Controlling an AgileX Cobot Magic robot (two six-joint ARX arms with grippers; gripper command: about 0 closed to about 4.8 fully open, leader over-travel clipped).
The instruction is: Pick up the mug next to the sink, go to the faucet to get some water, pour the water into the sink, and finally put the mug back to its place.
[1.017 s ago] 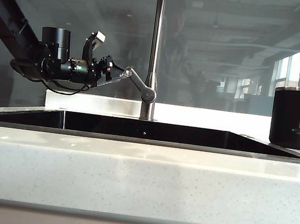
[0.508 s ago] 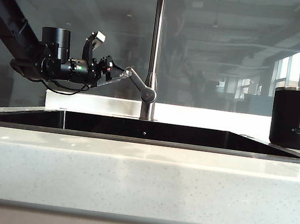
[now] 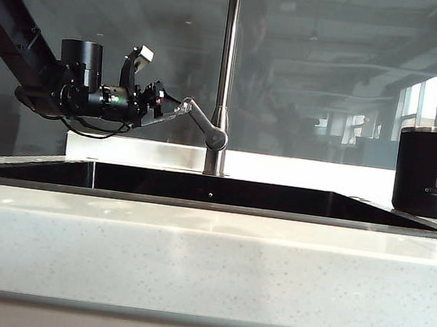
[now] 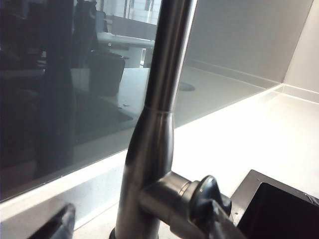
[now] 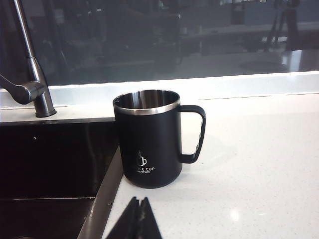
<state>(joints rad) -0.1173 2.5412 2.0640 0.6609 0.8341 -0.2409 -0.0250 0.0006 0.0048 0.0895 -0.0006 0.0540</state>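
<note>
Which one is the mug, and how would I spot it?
Find the wide black rectangular sink in the speckled white countertop. On the counter at its right end stands the matte black cylindrical mug. Only it has a silver rim, side handle and small white logo.

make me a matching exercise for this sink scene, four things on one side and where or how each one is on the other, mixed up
Things
1. matte black mug with silver rim
2. left gripper
3. right gripper
4. brushed-steel faucet pipe

Places or states
A. shut, on the near side of the mug, holding nothing
B. upright behind the black sink, rising out of view
C. at the end of the faucet's lever
D. standing on the speckled white countertop, right of the sink

Pairs: 1-D, 2-C, 3-A, 4-B
</note>
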